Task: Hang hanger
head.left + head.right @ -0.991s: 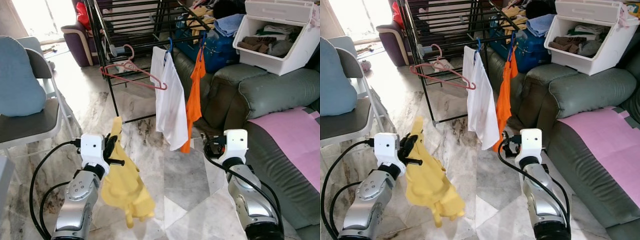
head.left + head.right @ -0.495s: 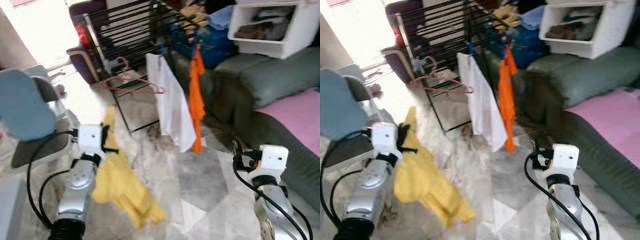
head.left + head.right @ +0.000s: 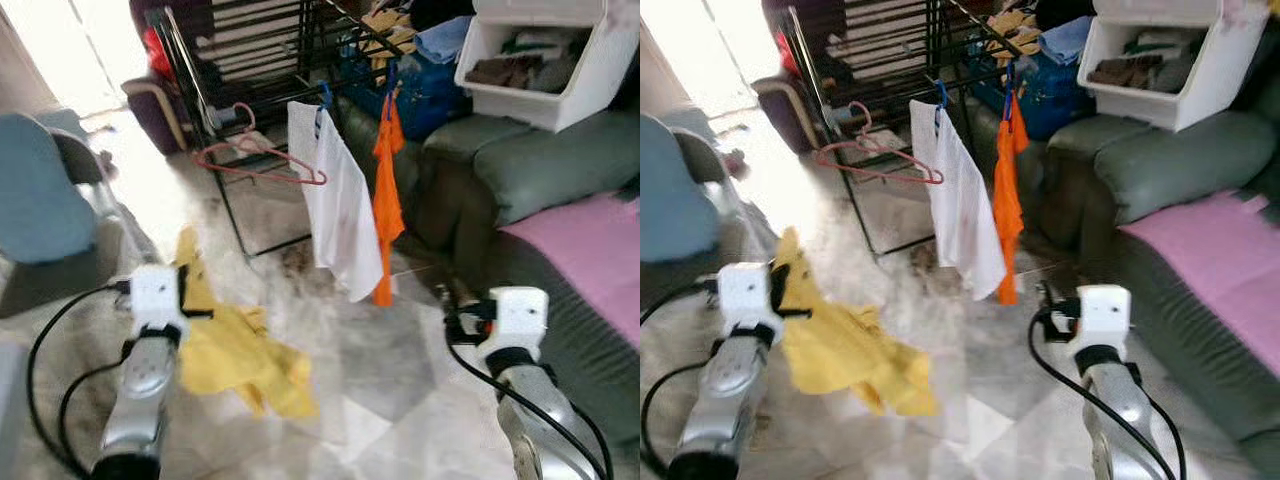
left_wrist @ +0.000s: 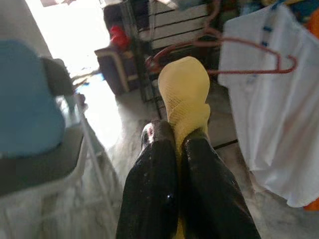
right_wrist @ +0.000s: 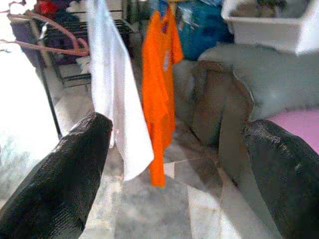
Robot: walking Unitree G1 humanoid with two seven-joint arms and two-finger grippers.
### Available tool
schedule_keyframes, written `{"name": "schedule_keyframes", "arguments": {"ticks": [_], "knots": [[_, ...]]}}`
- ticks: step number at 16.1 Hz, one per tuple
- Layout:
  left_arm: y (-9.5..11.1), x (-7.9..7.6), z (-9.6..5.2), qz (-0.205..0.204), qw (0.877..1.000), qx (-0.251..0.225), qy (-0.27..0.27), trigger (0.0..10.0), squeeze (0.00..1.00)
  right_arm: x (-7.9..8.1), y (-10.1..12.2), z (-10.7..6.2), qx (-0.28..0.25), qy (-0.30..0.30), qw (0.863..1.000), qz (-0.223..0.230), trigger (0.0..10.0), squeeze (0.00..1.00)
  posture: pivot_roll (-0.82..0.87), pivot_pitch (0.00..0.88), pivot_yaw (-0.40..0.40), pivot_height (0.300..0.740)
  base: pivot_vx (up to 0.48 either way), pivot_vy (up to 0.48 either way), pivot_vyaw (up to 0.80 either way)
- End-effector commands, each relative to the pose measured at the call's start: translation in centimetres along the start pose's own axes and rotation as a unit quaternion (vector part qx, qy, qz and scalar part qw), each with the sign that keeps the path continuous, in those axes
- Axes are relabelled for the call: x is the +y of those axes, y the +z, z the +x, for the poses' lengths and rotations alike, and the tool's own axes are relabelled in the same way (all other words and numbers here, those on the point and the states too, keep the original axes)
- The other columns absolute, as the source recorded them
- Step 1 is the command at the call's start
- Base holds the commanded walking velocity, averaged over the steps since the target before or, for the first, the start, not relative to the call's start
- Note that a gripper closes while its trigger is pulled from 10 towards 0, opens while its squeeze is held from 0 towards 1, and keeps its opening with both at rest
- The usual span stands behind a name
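Observation:
My left gripper (image 4: 174,133) is shut on a yellow garment (image 3: 235,350), whose upper end sticks out past the black fingers (image 4: 152,149) while the rest flares out low to the right over the floor. A bare pink hanger (image 3: 262,166) hangs on the black drying rack (image 3: 200,95) ahead of the left gripper. A white shirt (image 3: 335,205) and an orange shirt (image 3: 385,190) hang on blue hangers from the rack's right side. My right gripper (image 5: 177,124) is open and holds nothing, low in front of the orange shirt.
A grey-green sofa (image 3: 540,170) with a pink cover (image 3: 590,250) runs along the right, a white bin of clothes (image 3: 545,60) on top of it. A chair with a blue cushion (image 3: 40,200) stands at the left. Marble floor lies between.
The camera has shifted and blurred as the robot moved. The yellow garment has swung from hanging straight down to flaring out to the right. Both grippers keep their state.

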State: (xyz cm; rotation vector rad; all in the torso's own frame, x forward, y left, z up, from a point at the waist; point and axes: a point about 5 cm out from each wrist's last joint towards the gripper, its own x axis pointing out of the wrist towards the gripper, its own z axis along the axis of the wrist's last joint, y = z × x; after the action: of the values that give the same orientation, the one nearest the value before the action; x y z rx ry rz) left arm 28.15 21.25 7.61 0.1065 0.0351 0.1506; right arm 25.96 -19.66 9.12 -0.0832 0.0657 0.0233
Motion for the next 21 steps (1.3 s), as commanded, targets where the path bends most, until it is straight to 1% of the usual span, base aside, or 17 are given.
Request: {"name": "schedule_keyframes", "arguments": {"ticks": [1,3,5,6,7,12,14,15,16,17,21], "knots": [[1.1,0.9,0.0,-0.005,0.999,-0.031,0.025,10.0,0.00,0.5,0.5,0.6,-0.004,0.018,1.000,-0.003,10.0,0.00,-0.14,0.000,0.036,0.740,0.000,0.000,0.00],[1.1,0.8,-0.4,-0.008,0.999,-0.033,0.029,10.0,0.00,0.6,1.0,1.1,-0.011,0.025,1.000,-0.008,10.0,0.00,-0.14,0.000,0.024,0.740,0.000,0.000,0.00],[1.2,0.3,-0.5,-0.013,0.999,-0.032,0.023,10.0,0.00,0.7,1.5,1.2,-0.017,0.027,0.999,-0.009,10.0,0.00,-0.14,0.000,0.049,0.740,0.000,0.000,0.00],[1.2,0.0,-0.4,-0.010,0.999,-0.032,0.011,10.0,0.00,0.8,1.6,1.2,-0.020,0.029,0.999,-0.009,10.0,0.00,-0.14,0.000,0.054,0.740,0.000,0.000,0.00],[1.4,-0.4,-0.3,-0.012,0.999,-0.032,-0.007,10.0,0.00,1.2,1.5,1.0,-0.022,0.032,0.999,-0.012,10.0,0.00,-0.15,0.000,0.071,0.740,0.000,0.000,0.80],[2.4,-1.2,0.6,-0.018,0.999,-0.040,-0.023,10.0,0.00,2.3,1.1,0.2,-0.020,0.031,0.999,-0.004,10.0,0.00,-0.15,0.000,0.092,0.740,0.000,0.000,0.80],[2.6,-1.6,0.8,-0.024,0.999,-0.040,-0.023,10.0,0.00,1.9,1.2,0.4,-0.020,0.027,0.999,-0.005,10.0,0.00,-0.16,0.000,0.095,0.740,0.000,0.000,0.00],[2.5,-1.8,0.8,-0.027,0.999,-0.038,-0.024,10.0,0.00,1.7,1.5,0.5,-0.025,0.034,0.999,-0.025,10.0,0.00,-0.16,0.000,0.096,0.740,0.000,0.000,0.49],[2.5,-1.8,0.7,-0.030,0.999,-0.036,-0.024,10.0,0.00,1.7,1.5,0.5,-0.027,0.036,0.999,-0.029,10.0,0.00,-0.16,0.000,0.097,0.740,0.000,0.000,0.80],[2.4,-2.0,0.7,-0.042,0.998,-0.029,-0.028,10.0,0.00,1.6,1.6,0.6,-0.026,0.030,0.999,-0.021,10.0,0.00,-0.16,0.000,0.097,0.740,0.000,0.000,0.80],[2.2,-2.0,0.4,-0.034,0.999,-0.030,-0.014,10.0,0.00,1.9,1.4,0.3,-0.022,0.045,0.998,-0.027,10.0,0.00,-0.16,0.000,0.080,0.740,0.000,0.000,0.80]]}}
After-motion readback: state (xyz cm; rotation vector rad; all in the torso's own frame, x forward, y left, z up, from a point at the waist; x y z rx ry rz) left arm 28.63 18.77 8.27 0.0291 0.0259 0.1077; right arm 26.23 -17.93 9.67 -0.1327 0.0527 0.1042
